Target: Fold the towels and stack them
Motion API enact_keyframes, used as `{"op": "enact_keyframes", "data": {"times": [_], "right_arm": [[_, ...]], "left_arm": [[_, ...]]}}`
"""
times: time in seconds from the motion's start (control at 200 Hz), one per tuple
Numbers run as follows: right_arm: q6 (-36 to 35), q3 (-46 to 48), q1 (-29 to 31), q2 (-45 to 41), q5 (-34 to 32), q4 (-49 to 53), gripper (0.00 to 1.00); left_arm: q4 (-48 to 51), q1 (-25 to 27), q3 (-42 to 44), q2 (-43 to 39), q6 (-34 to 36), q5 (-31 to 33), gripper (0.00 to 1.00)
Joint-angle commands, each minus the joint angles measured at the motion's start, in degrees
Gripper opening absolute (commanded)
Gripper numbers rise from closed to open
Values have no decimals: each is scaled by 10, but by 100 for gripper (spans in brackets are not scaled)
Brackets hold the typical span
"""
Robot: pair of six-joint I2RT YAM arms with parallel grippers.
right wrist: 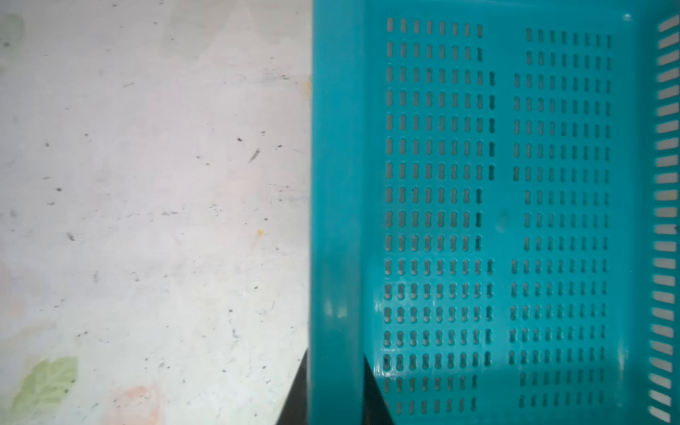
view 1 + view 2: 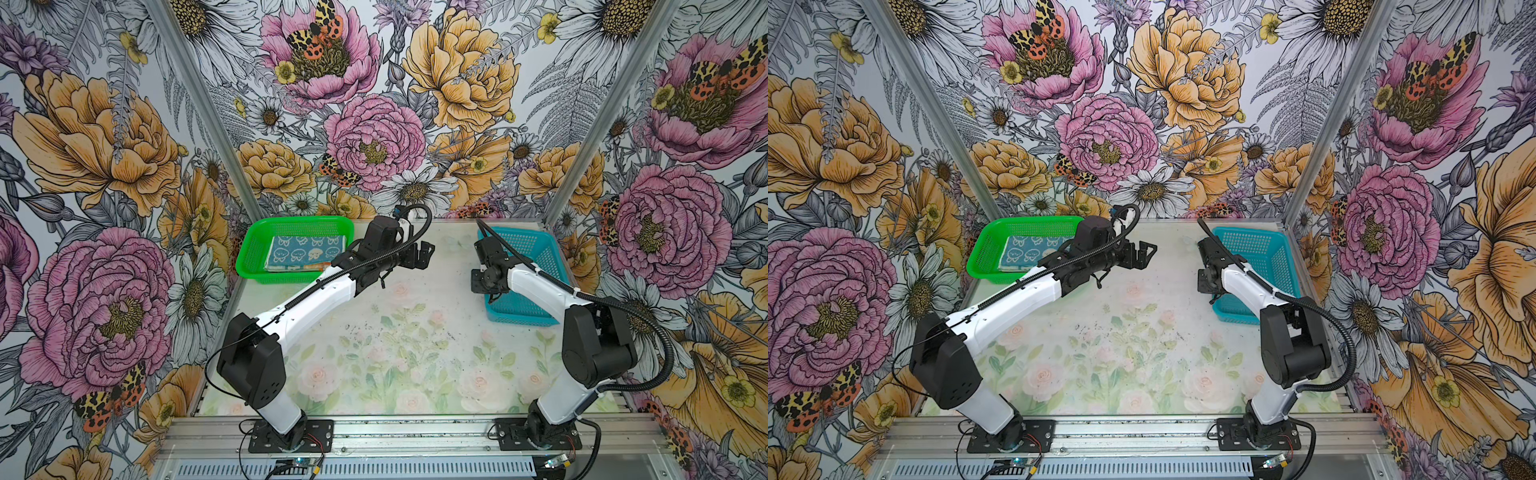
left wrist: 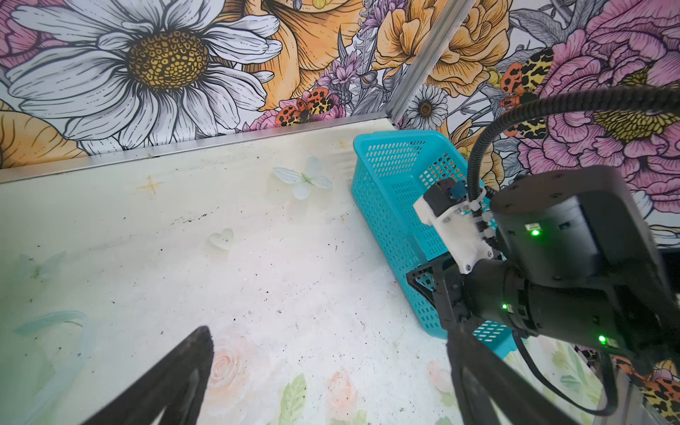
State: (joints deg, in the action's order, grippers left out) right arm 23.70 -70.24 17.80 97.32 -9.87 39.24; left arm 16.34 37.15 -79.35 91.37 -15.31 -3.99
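My right jaws were closed on the side wall of the teal basket (image 1: 335, 184). One finger (image 1: 300, 401) pressed the outside of the rim, and the other stood against the inside, next to the slotted floor. In both top views this teal basket (image 2: 519, 320) (image 2: 1237, 318) sat right of centre, at the right-hand edge of the bench (image 2: 395, 353). My right arm bent down over the basket's left-hand wall.

My left jaws stood wide open, and I saw pale, speckled bench (image 3: 184, 239) between the two fingers (image 3: 173, 379). In both top views they hung above the bench around the middle of the frame, apart from the right arm and pointing toward it.

The towels (image 2: 305, 249) (image 2: 1034, 251) lay as a flat folded stack inside the green basket (image 2: 249, 253) (image 2: 980, 253), left of centre in both top views. The blue towel printed with cream rabbit faces lay on top, and an orange edge showed below it at the lower right corner. My left arm crossed in front of that basket's right-hand end and hid part of the stack.
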Motion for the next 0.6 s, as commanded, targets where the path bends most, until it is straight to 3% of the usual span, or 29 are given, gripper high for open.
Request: {"op": "enact_keyframes", "data": {"times": [0.0, 0.285, 0.595], "right_arm": [[86, -41, 54, 11, 33, -23, 1], [197, -166, 191, 117, 24, -30, 0], [262, -273, 255, 235, 45, -43, 0]], "left_arm": [[-14, -10, 40, -46, -10, 26, 99], [-23, -50, 168, -176, -34, 28, 99], [6, -127, 266, -296, -71, 18, 99]]}}
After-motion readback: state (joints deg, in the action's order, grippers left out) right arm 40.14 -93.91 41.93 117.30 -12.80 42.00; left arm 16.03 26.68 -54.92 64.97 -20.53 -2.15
